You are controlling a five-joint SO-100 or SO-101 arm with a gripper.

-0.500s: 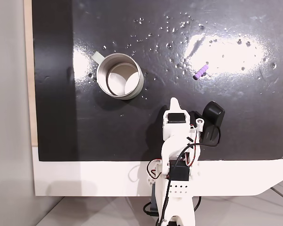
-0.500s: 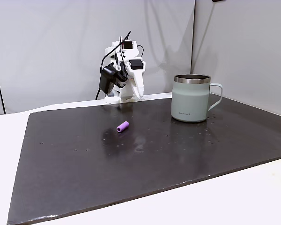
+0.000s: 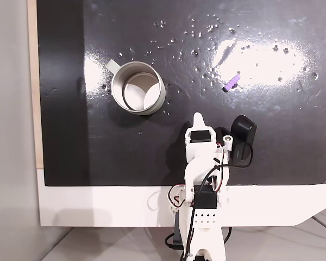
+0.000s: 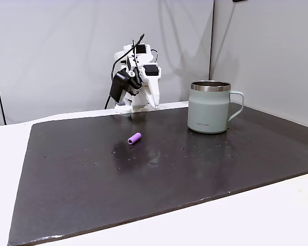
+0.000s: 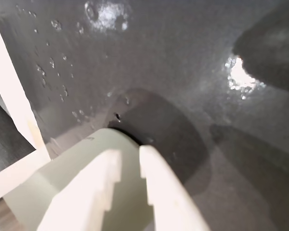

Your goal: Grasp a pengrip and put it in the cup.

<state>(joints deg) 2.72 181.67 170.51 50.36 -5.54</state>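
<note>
The pengrip [image 3: 231,82] is a small light-purple ribbed tube lying on the black mat, right of centre in a fixed view from above and left of centre in a fixed view from the side [image 4: 134,138]. The pale grey-green cup [image 3: 137,87] stands upright and empty, handle at its upper left; from the side the cup [image 4: 209,110] is at the right. My white gripper [image 3: 198,116] is shut on nothing, folded back near the arm's base, between cup and pengrip and well short of both. In the wrist view its fingers [image 5: 154,178] nearly touch, with the cup's wall [image 5: 72,168] behind them.
A black mat [image 3: 271,147] covers a white table [image 3: 98,206]. The mat is glossy with glare and small specks. The arm's base [image 4: 129,105] sits at the mat's edge. A black wrist camera [image 3: 240,133] hangs beside the gripper.
The gripper and its black camera have shifted slightly to the left in the fixed view from above. Cup and pengrip have not moved.
</note>
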